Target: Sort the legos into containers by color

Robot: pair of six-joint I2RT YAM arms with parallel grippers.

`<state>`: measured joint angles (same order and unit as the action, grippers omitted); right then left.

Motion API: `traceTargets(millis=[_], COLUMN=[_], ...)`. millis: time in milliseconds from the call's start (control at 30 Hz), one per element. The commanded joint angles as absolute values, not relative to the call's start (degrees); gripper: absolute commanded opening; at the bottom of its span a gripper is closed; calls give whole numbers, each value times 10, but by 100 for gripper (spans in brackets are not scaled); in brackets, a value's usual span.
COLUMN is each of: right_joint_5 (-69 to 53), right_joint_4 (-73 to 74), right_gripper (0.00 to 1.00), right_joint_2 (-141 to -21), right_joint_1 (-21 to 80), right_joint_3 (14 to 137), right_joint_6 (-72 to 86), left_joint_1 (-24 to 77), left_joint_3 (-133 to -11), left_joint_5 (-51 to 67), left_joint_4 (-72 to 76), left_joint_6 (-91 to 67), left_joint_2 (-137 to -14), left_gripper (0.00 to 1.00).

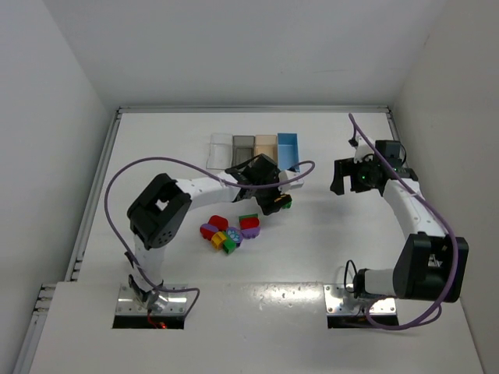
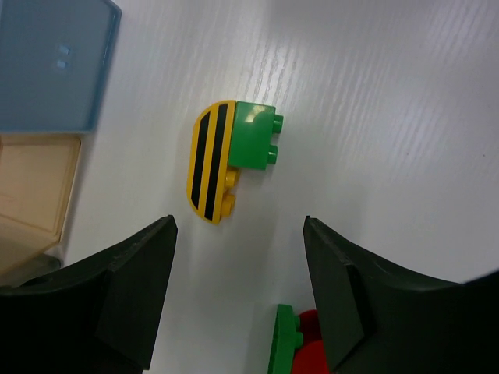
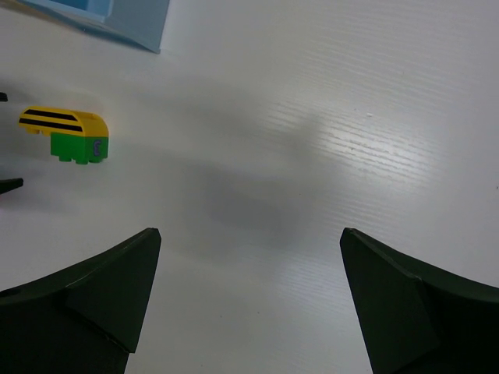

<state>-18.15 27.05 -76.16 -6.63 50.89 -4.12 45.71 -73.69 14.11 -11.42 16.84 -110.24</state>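
A yellow lego with black stripes [image 2: 210, 161] lies on the table touching a green lego [image 2: 255, 134]; the same pair shows in the right wrist view as yellow lego [image 3: 64, 121] and green lego [image 3: 78, 148]. My left gripper [image 2: 240, 226] hovers just short of them, open and empty, in front of the row of containers [image 1: 255, 148]. A green lego [image 2: 284, 343] and a red lego [image 2: 308, 347] lie by its right finger. More legos sit in a pile [image 1: 230, 230]. My right gripper [image 3: 249, 238] stands wide open over bare table.
The containers stand side by side at the back: clear bin [image 1: 221, 149], grey bin [image 1: 243, 146], tan bin [image 1: 266, 146], light blue bin [image 1: 289, 148]. The left wrist view shows the blue bin [image 2: 51, 62] and tan bin [image 2: 35, 179] at its left edge.
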Motion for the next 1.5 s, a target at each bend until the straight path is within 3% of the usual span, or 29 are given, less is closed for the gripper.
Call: traceTargets(millis=[0,567,1267,1367,1467], right_joint_5=[-180,-170,-170,-170,-170], right_joint_4=[251,246,241,241,241], right_gripper=[99,99,99,99,99], right_joint_2=[-769,-791,-830,-836,-841], right_joint_1=[-70,-81,-81,-81,-81], right_joint_3=[519,529,551,556,562], right_joint_6=[-47,-52,-52,-52,-52], left_joint_1=[464,469,425,425,418], left_joint_3=[-772,-839,-839,-850,-861], left_joint_5=[163,151,209,209,209], left_joint_4=[-92,-109,-168,-168,-168], left_joint_6=[178,186,258,258,258], left_joint_2=[-1124,-1207,-1207,-1214,-1225], left_gripper=[72,69,70,67,57])
